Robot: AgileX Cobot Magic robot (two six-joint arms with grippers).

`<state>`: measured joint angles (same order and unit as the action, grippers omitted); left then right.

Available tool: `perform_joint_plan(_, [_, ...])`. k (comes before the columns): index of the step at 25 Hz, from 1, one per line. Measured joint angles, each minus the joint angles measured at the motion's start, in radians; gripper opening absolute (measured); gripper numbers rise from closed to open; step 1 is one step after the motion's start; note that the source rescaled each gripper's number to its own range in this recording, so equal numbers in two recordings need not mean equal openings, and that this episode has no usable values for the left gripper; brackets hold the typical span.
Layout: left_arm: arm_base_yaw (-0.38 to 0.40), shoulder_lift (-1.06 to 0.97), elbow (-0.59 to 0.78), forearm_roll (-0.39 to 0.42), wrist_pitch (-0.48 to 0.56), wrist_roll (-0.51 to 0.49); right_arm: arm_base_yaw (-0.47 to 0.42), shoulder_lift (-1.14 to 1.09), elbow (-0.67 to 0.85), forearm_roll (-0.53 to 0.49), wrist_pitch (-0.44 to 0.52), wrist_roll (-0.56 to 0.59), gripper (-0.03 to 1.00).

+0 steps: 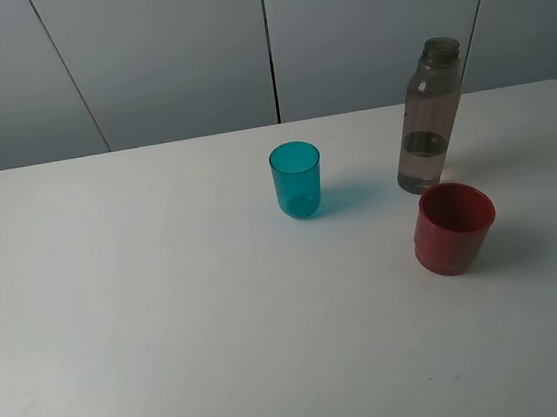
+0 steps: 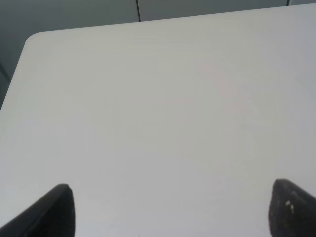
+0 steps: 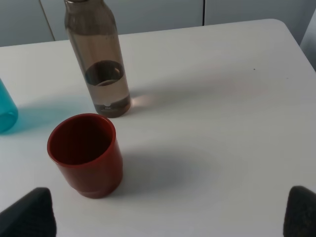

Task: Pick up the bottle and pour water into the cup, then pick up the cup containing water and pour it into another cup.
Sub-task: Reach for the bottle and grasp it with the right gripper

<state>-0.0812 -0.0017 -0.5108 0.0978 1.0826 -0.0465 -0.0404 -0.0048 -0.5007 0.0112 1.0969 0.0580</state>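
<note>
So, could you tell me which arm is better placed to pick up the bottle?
Probably right: the right gripper, open, looks onto the bottle, while the left gripper faces only bare table.

white table [image 1: 172,331], grey panelled wall [image 1: 170,55]

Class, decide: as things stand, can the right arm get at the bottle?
Probably yes. The right claw is open and empty, but the red cup stands close in front of the bottle, partly in its path; the bottle's upper body rises clear above the cup.
</note>
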Motion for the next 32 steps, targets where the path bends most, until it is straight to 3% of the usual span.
perform_joint_plan(29, [0.0, 0.0, 0.0, 0.0, 0.0, 0.0, 0.016, 0.0, -0.002, -0.029, 0.0, 0.002, 1.0])
perform_joint_plan(32, [0.0, 0.0, 0.0, 0.0, 0.0, 0.0, 0.033, 0.016, -0.015, 0.003, 0.022, 0.004, 1.0])
